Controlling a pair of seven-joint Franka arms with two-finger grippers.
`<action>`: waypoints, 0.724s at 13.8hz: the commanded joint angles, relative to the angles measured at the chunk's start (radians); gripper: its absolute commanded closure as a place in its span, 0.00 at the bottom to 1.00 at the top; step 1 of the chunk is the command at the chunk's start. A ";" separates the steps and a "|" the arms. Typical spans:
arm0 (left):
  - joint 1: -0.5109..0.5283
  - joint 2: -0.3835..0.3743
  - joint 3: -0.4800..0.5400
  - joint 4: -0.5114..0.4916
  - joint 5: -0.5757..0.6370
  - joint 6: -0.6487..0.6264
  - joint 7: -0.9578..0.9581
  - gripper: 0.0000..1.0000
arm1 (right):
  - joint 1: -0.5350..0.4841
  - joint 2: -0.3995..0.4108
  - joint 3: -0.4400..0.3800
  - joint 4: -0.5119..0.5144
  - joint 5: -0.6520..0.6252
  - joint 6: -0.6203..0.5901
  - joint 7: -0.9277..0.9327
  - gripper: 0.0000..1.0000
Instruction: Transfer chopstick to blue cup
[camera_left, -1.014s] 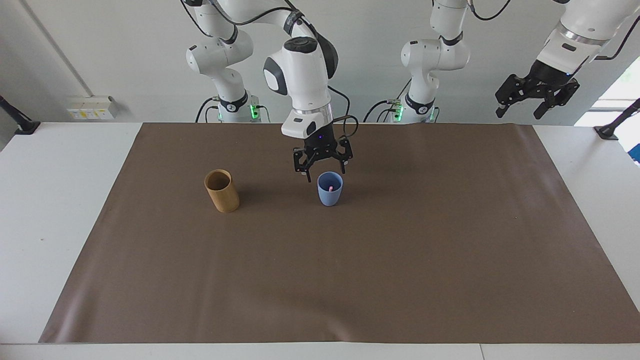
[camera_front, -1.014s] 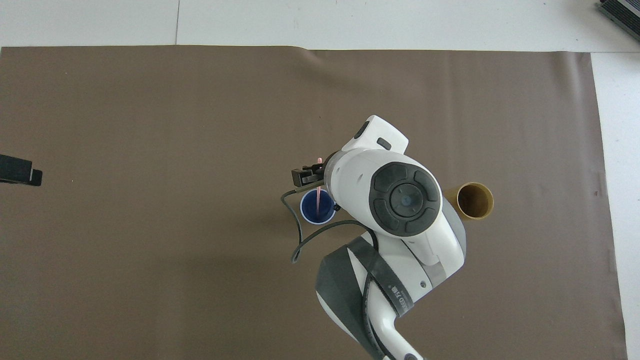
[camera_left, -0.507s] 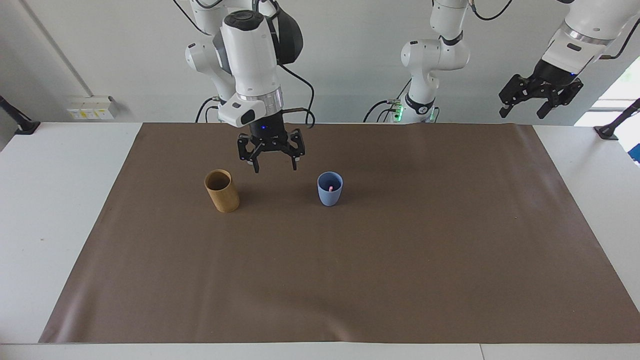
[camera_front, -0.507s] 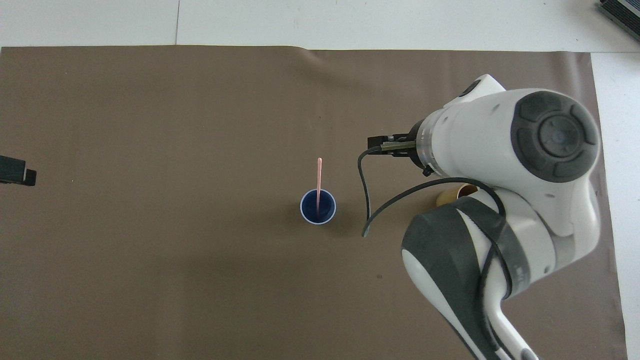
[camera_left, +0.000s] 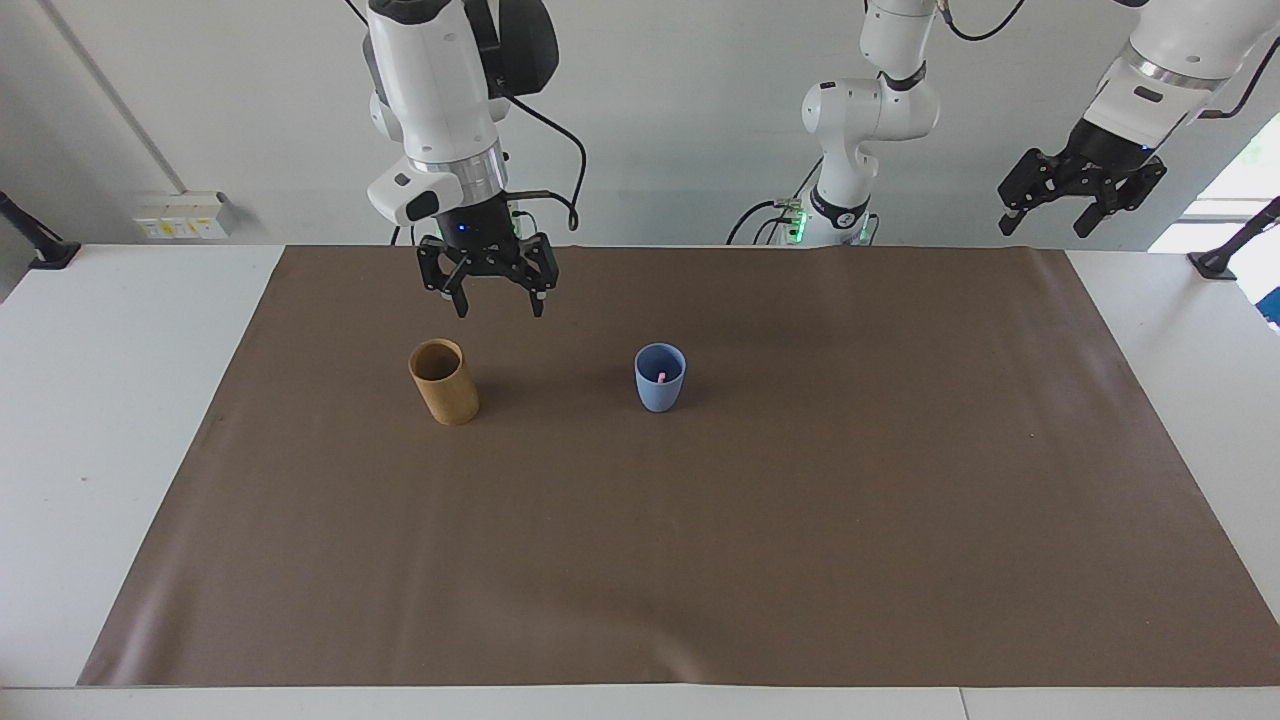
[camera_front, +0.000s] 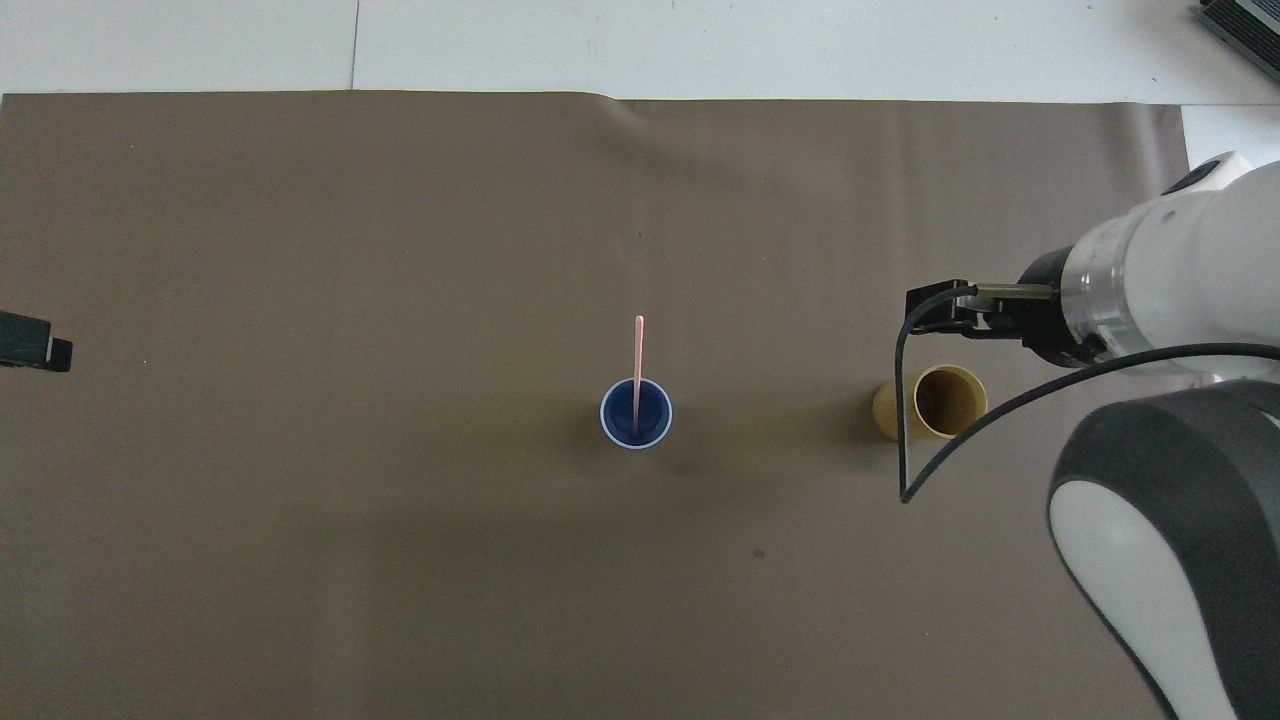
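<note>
Two arms at a table covered by a brown mat (camera_left: 700, 560). Nearest the robots, the right gripper (camera_left: 494, 300) hangs in the air with its fingers spread apart and nothing between them, over the mat close to the tan cup (camera_left: 443, 382) and slightly toward the blue cup (camera_left: 660, 377); in the overhead view the right gripper (camera_front: 960, 310) shows just above the tan cup (camera_front: 940, 402). The left gripper (camera_left: 1082, 203) waits raised at the left arm's end of the table, fingers apart and empty. Farther out, the two cups stand upright on the mat, well apart. One pink chopstick (camera_front: 637, 365) stands in the blue cup (camera_front: 636, 414), leaning away from the robots; only its tip (camera_left: 663, 376) shows in the facing view.
</note>
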 joint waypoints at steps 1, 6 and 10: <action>0.012 -0.022 -0.008 -0.020 0.009 -0.009 0.000 0.00 | -0.087 -0.029 0.010 -0.004 0.024 -0.080 -0.085 0.00; 0.012 -0.022 -0.008 -0.020 0.009 -0.009 -0.002 0.00 | -0.179 -0.047 -0.054 -0.004 0.022 -0.169 -0.223 0.00; 0.012 -0.022 -0.008 -0.020 0.009 -0.009 -0.002 0.00 | -0.179 -0.050 -0.091 0.072 0.002 -0.233 -0.235 0.00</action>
